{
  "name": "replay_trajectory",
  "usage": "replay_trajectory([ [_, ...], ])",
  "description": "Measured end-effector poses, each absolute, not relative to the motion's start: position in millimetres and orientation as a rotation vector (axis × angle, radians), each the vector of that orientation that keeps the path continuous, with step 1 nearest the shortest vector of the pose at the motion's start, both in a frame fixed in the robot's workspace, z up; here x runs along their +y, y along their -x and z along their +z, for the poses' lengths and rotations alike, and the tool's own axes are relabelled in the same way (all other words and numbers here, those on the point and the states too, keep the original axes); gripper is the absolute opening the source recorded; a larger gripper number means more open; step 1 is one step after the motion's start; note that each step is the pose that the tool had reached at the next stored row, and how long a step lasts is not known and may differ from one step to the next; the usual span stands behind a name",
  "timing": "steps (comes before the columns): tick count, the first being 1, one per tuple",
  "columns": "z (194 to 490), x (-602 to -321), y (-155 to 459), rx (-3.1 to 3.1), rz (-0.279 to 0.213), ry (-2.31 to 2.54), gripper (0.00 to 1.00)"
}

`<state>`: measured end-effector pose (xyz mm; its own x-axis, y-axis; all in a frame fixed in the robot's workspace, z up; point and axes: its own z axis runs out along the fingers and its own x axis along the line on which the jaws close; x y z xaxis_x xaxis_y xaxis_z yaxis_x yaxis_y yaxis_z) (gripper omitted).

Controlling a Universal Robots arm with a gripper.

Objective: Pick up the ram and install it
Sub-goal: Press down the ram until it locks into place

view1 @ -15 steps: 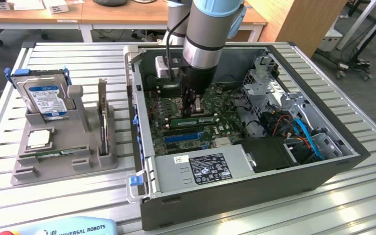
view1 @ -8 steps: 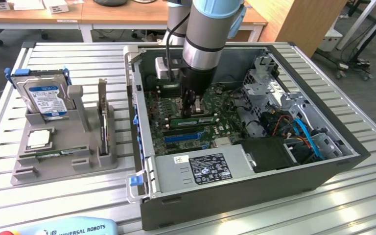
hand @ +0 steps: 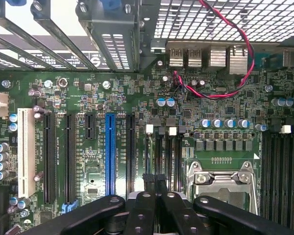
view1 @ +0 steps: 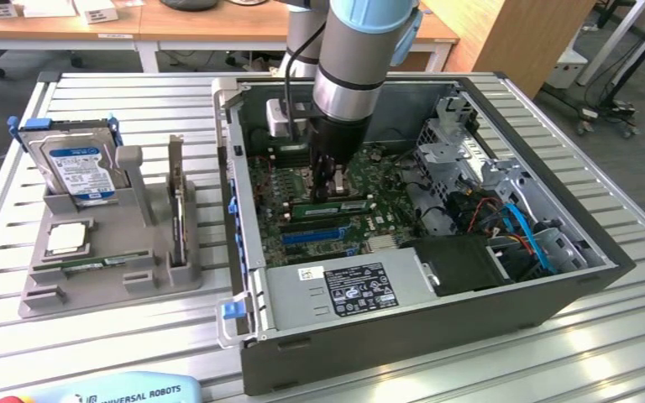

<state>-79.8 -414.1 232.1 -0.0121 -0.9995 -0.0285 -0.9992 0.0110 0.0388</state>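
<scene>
The grey and pale-blue robot arm reaches down into the open dark-grey computer case [view1: 547, 285], which lies on its side on the slatted metal table [view1: 614, 361]. Its black gripper [view1: 328, 180] hangs just above the large green motherboard [view1: 300, 180] inside the case, fingers pressed together; in the wrist view the gripper [hand: 156, 188] has its closed tips over the board beside the silver processor socket [hand: 220, 178], with nothing visibly pinched between them. A long, thin green ram stick [view1: 332, 206] stands upright in a slot on the motherboard, close to the gripper. Beside the case, towards the exterior view's left, a grey plastic holder [view1: 110, 277] carries a silver hard drive with a blue label [view1: 76, 164].
</scene>
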Motion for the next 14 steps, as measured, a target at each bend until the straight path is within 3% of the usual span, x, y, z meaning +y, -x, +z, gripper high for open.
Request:
replay_trajectory([
  [14,228.9,-414.1,79.8,-2.229,-0.075,-2.203,0.10],
])
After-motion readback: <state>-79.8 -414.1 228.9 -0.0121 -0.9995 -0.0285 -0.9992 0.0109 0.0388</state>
